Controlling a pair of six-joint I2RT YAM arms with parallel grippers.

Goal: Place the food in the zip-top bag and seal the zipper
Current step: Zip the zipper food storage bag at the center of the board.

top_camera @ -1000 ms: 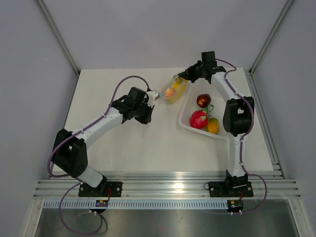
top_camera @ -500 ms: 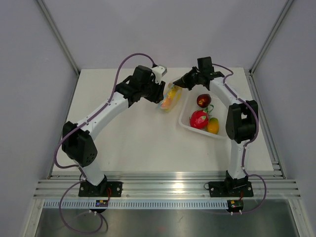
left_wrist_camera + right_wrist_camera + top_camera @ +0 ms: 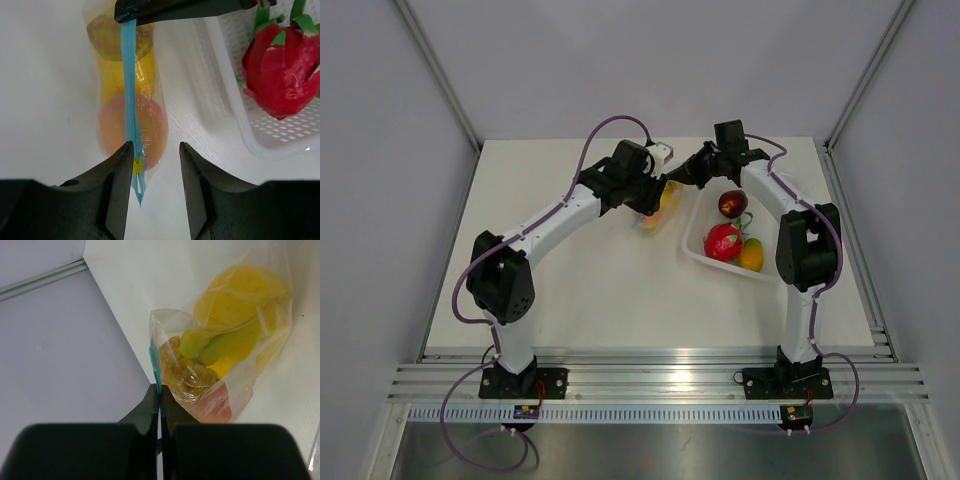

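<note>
At lower centre, our open left gripper straddles the zipper, which the right gripper clamps; we centre before pinching.

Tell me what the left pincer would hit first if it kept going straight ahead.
Probably the zip-top bag: its zipper end sits between the open fingers of the left pincer; depth unclear.

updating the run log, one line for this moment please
phase: sealing | food: inside zip-top bag | right gripper: shut on zipper | left gripper: open, straddling zipper
</note>
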